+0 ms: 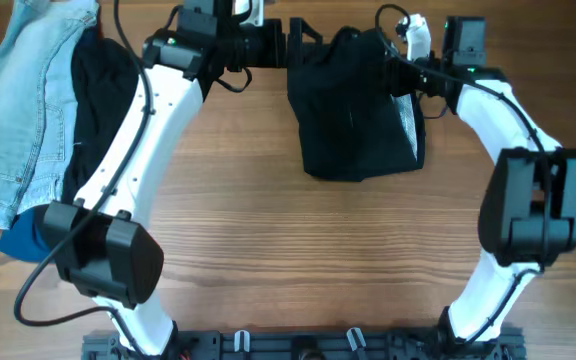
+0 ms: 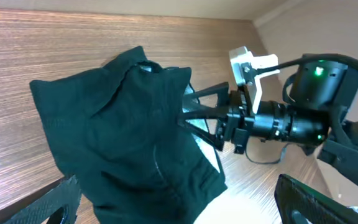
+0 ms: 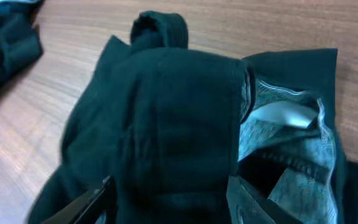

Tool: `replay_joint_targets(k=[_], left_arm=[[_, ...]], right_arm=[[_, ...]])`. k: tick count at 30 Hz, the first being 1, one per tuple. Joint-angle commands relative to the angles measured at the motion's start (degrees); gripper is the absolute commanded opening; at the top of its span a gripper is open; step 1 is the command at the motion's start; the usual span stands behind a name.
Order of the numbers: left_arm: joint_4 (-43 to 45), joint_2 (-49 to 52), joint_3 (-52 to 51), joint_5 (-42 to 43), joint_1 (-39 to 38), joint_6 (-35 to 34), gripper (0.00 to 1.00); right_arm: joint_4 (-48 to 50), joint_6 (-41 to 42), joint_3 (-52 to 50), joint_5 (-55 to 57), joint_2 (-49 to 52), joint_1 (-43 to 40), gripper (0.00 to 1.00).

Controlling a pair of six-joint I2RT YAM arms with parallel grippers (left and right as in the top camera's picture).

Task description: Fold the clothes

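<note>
A black garment (image 1: 353, 115) lies bunched at the far middle of the table, with its grey lining and a white label (image 3: 284, 115) showing at the right side. My left gripper (image 1: 293, 45) is well above the table, near the garment's far left corner. In the left wrist view its fingers (image 2: 185, 211) are wide open, with the cloth (image 2: 129, 137) lying below them. My right gripper (image 1: 393, 52) is at the far right corner. Its fingers (image 3: 169, 208) are open, with a thick fold of the black cloth (image 3: 166, 124) between them.
A pile of clothes sits at the far left: light blue jeans (image 1: 13, 110), another black garment (image 1: 98, 85) and a blue item (image 1: 23, 235) by the left arm's base. The wooden table (image 1: 308, 250) extends toward the front.
</note>
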Motion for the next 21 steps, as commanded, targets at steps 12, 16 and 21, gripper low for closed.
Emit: replay_joint_targets(k=[12, 16, 21], left_arm=[[-0.4, 0.7, -0.2, -2.8, 0.0, 2.2, 1.00], [-0.4, 1.0, -0.2, -2.8, 0.0, 2.2, 1.00], [-0.4, 1.0, -0.2, -2.8, 0.0, 2.2, 1.00]], right_arm=[[3.2, -1.3, 0.1, 3.8, 1.8, 0.3, 0.33], [3.1, -1.3, 0.1, -2.8, 1.8, 0.7, 0.04], [3.3, 0.4, 0.3, -5.7, 1.6, 0.4, 0.04]])
